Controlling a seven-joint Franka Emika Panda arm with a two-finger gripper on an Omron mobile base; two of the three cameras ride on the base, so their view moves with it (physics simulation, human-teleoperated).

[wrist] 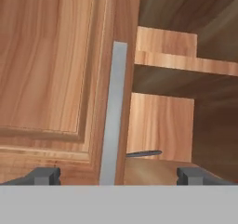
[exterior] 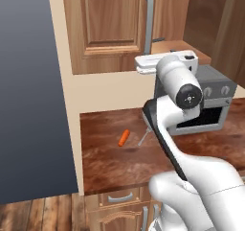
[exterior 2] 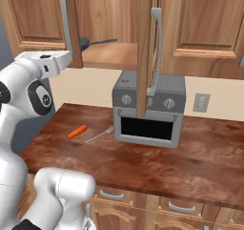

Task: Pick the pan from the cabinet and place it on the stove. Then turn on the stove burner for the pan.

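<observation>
The tool (wrist: pixel 116 175) is spread wide around the cabinet (exterior 2: pixel 107 28) door's bar handle (wrist: pixel 113 111), probably to swing it wider; the pan (exterior 2: pixel 86 43) sits on the cabinet's bottom shelf.

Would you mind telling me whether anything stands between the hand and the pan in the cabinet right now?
Yes. The open hand faces the edge of the cabinet's left door, straddling its grey bar handle. The pan sits on the shelf behind that door, only its handle peeking out in the hand view.
</observation>
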